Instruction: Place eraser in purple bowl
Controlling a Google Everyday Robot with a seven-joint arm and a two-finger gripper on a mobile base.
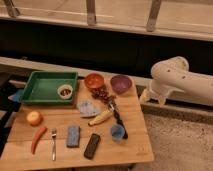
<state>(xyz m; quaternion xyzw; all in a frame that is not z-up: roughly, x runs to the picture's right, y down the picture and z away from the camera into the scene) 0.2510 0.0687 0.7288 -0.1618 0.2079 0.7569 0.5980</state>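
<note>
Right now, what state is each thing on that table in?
eraser: lying flat near the front edge of the table, not held
purple bowl: upright, looks empty
orange-red bowl: upright, beside the purple one
blue cup: upright
green tray: holds a small white bowl
gripper: part open, at the end of the white arm, beside the table

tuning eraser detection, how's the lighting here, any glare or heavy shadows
Camera view: warm, even light on the table, no glare; the dark eraser stands out on pale wood; the purple bowl sits dim by the black band; the gripper, off the table's right edge beside that bowl, is well lit.
</note>
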